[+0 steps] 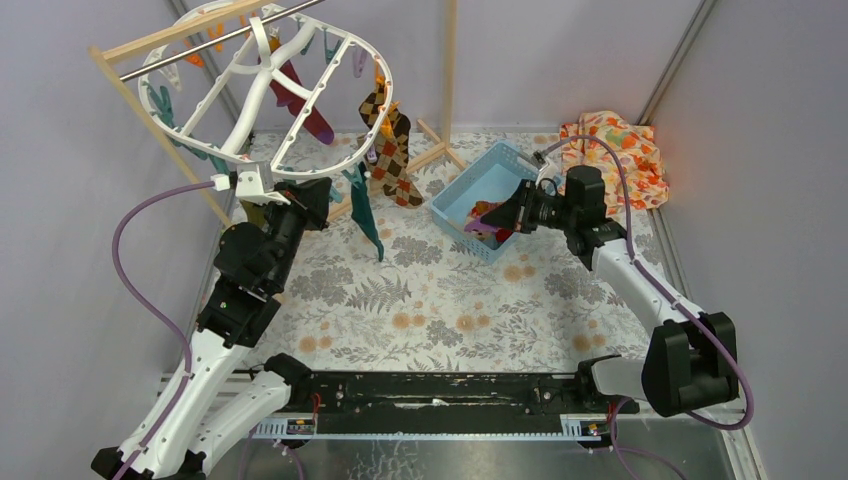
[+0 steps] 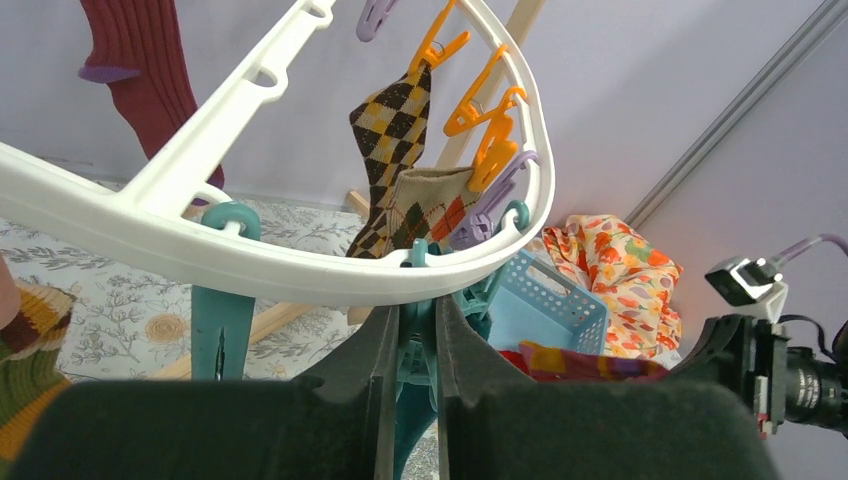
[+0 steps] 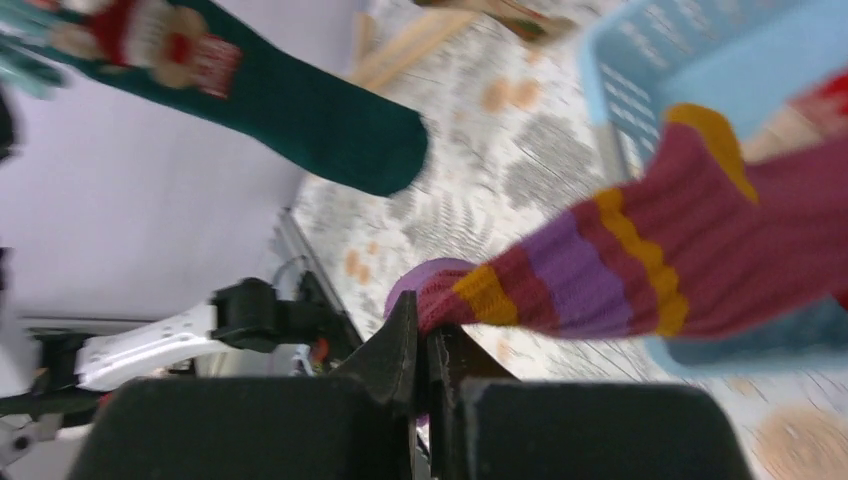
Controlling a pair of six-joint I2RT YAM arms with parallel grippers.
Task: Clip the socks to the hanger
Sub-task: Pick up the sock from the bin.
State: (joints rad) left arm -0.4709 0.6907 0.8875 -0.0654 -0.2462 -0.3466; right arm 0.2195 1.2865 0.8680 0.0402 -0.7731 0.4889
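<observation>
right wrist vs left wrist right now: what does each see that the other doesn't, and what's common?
Right wrist only: right gripper shut on the striped sock at its purple toe; a dark green sock with a red motif.
Left wrist only: left gripper shut on a teal peg under the hanger rim, argyle socks, orange pegs, floral cloth.
Both: blue basket, striped sock, patterned table cover.

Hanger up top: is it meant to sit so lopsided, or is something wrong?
The hanger looks tilted, its near rim dipping toward the left gripper, which is shut on a teal peg there. That seems like handling, not damage. Otherwise only the orange floral cloth lies crumpled in the far right corner.
</observation>
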